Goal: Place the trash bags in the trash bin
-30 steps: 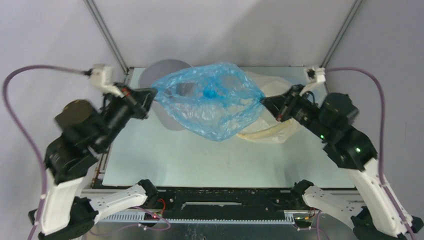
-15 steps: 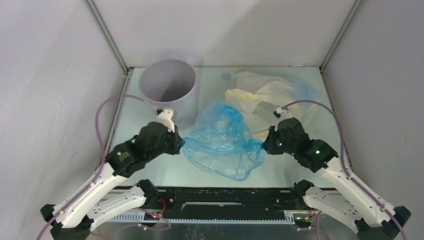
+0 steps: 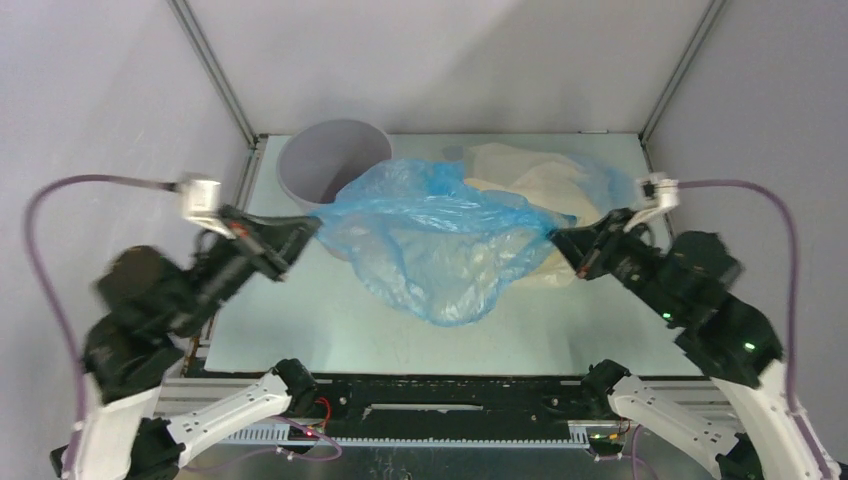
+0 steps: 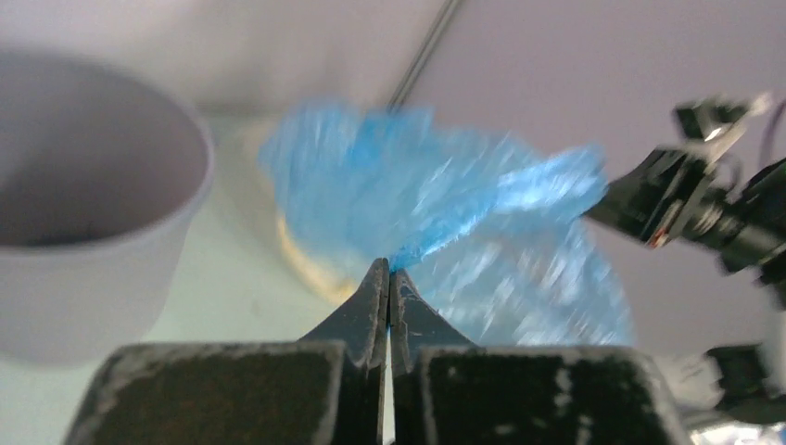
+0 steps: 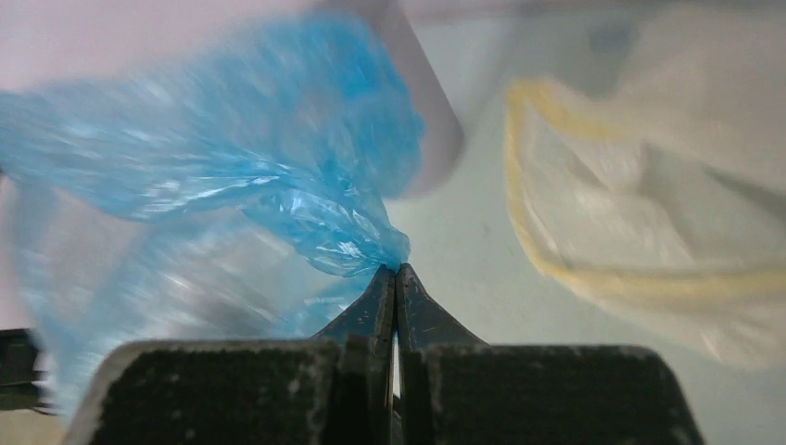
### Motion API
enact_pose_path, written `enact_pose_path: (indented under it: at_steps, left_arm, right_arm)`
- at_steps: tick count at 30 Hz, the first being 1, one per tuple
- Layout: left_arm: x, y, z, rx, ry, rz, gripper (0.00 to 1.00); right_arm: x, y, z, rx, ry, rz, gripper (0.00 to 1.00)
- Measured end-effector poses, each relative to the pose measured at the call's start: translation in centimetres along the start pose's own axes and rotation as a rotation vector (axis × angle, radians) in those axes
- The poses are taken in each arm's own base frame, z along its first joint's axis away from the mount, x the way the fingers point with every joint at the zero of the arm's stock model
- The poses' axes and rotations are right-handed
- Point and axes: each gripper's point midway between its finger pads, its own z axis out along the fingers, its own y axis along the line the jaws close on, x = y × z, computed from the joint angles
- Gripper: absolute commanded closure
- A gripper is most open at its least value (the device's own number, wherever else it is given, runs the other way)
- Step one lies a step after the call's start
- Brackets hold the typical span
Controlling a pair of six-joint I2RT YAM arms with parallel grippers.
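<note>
Both arms have risen and swung apart since the earlier frame, pulling the slumped blue bag [image 3: 440, 245] up off the table [image 3: 300, 330] into a stretched sheet. The left gripper [image 4: 387, 271] has its jaws pressed together on a twisted corner of the film. The right gripper [image 5: 397, 271] pinches the opposite corner the same way, jaws closed with only plastic between them.

The main risk, as I judge it, is the thin film slipping or tearing out of 1 pinch under the stretch. The sagging belly could also drag on the rim of the trash bin [image 3: 335, 124] and tip it.

The bag hangs between the 2 grippers, its left corner just beside the bin's near rim, its belly drooping toward the table in front. Behind it, the cream and pale bags [image 3: 520, 165] lie on the table to the right of the bin.
</note>
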Motion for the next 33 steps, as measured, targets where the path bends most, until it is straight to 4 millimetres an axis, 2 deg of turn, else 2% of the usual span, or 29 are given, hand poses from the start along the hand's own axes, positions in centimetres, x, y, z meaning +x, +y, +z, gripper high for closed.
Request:
enact_pose_path:
  at_steps: [1, 2, 5, 7, 9, 10, 12, 16, 19, 21, 22, 24, 29, 31, 33]
  left_arm:
    - [1.6, 0.7, 0.4, -0.017, 0.035, 0.005, 1.0]
    - [4.2, 1.8, 1.4, -0.043, 0.088, 0.009, 1.0]
    - [13.1, 5.8, 3.3, -0.142, 0.291, 0.027, 1.0]
    - [17.2, 7.5, 3.5, -0.185, 0.397, 0.03, 1.0]
    - [19.2, 8.2, 3.3, -0.203, 0.46, 0.032, 1.0]
    - [19.2, 8.1, 3.2, -0.196, 0.464, 0.03, 1.0]
    - [17.9, 7.2, 3.3, -0.168, 0.436, 0.022, 1.0]
    - [13.2, 4.3, 3.8, -0.089, 0.333, 0.001, 1.0]
    - [9.8, 2.4, 4.3, -0.04, 0.255, -0.009, 1.0]
    - [8.9, 1.9, 4.8, -0.03, 0.236, -0.01, 1.0]
    - [9.0, 1.8, 5.1, -0.031, 0.239, -0.01, 1.0]
    - [9.6, 2.0, 5.7, -0.041, 0.261, -0.007, 1.0]
    - [12.6, 2.7, 7.2, -0.057, 0.353, -0.003, 1.0]
    - [14.0, 2.9, 7.5, -0.057, 0.395, -0.003, 1.0]
    - [15.3, 3.0, 7.8, -0.051, 0.436, -0.005, 1.0]
  right_arm:
    - [1.6, -1.1, 0.7, 0.029, 0.034, -0.001, 1.0]
    - [3.8, -2.5, 1.5, 0.067, 0.084, -0.002, 1.0]
    - [10.8, -6.9, 2.9, 0.182, 0.256, 0.001, 1.0]
    - [14.8, -9.3, 3.1, 0.244, 0.354, 0.006, 0.99]
    - [17.3, -10.7, 2.5, 0.281, 0.418, 0.007, 0.98]
    - [17.6, -10.8, 2.2, 0.282, 0.423, 0.007, 0.97]
    - [17.0, -10.4, 1.9, 0.254, 0.392, 0.007, 0.95]
    - [15.2, -9.4, 1.3, 0.204, 0.309, 0.005, 0.94]
    - [14.7, -9.3, 1.5, 0.203, 0.287, 0.003, 0.94]
    - [14.8, -9.4, 1.7, 0.211, 0.293, 0.001, 0.84]
    - [14.9, -9.5, 1.8, 0.217, 0.297, -0.001, 0.78]
    - [15.1, -9.7, 2.0, 0.223, 0.308, -0.006, 0.71]
    - [15.4, -9.9, 2.1, 0.221, 0.324, -0.037, 0.46]
    - [15.2, -9.8, 2.0, 0.21, 0.321, -0.049, 0.48]
    - [15.1, -9.3, 1.9, 0.176, 0.318, -0.064, 0.6]
